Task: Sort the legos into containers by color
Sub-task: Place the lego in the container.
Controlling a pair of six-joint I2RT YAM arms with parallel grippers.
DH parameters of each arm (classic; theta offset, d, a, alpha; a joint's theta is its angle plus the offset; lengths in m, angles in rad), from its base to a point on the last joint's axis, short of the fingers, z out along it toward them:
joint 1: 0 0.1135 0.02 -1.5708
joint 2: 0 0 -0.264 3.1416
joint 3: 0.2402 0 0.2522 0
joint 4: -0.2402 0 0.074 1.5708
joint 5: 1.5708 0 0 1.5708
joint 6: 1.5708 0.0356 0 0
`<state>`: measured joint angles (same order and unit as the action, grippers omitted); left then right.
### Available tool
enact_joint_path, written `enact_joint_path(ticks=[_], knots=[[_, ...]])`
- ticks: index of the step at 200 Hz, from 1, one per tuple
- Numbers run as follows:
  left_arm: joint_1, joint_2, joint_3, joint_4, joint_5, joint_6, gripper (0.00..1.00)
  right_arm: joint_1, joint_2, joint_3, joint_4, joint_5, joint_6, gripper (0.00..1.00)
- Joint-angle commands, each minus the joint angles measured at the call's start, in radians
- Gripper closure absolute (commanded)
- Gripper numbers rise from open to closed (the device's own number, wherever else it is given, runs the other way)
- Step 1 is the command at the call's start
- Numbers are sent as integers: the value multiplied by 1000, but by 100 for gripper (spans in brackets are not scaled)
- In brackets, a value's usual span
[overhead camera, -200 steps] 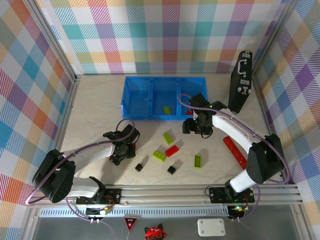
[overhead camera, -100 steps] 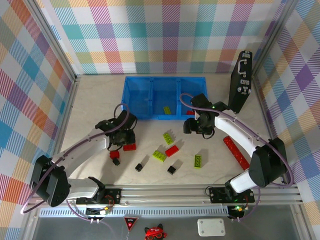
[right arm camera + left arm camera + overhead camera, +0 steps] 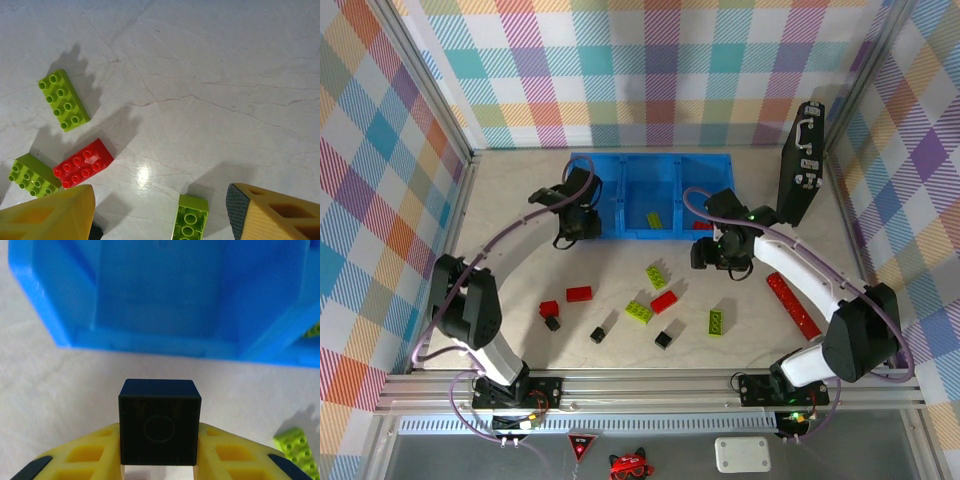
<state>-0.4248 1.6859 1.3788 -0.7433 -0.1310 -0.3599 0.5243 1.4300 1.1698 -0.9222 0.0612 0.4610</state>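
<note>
The black lego (image 3: 160,422) is gripped between the yellow fingers of my left gripper (image 3: 160,444), which is shut on it. That gripper (image 3: 578,226) hangs just in front of the left compartment (image 3: 592,195) of the blue containers (image 3: 165,290). The middle compartment holds a green lego (image 3: 654,220). My right gripper (image 3: 714,256) stands open above the table, nothing between its fingers (image 3: 160,207). Below it lie green legos (image 3: 64,100) (image 3: 32,175) (image 3: 190,222) and a red one (image 3: 83,163). More red legos (image 3: 579,294) (image 3: 549,309) and black legos (image 3: 552,323) (image 3: 598,335) (image 3: 663,340) lie near the front.
A long flat red strip (image 3: 790,305) lies on the table to the right, under my right arm. A tall black case (image 3: 800,165) with a handle stands at the back right, beside the bin. Checked walls close in the table on three sides.
My left arm has swung from the legos at the front left up to the bin's left compartment, carrying the black lego. The right gripper has barely moved.
</note>
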Motion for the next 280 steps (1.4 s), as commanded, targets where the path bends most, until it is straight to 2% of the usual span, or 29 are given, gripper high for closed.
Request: enact_joint_path(ticks=[1, 64, 136, 189, 229, 280], knots=[[31, 77, 74, 19, 24, 54, 66, 6, -32, -19, -26, 17, 18, 29], [78, 332, 309, 19, 33, 86, 66, 5, -58, -34, -38, 32, 22, 29], [103, 543, 475, 15, 50, 125, 65, 5, -71, -49, -44, 36, 31, 29], [106, 566, 477, 25, 60, 121, 63, 5, -78, -52, -48, 37, 33, 29], [106, 551, 477, 24, 65, 119, 58, 5, -85, -55, -49, 38, 35, 28], [106, 511, 473, 16, 73, 119, 57, 5, -94, -59, -47, 38, 39, 29]])
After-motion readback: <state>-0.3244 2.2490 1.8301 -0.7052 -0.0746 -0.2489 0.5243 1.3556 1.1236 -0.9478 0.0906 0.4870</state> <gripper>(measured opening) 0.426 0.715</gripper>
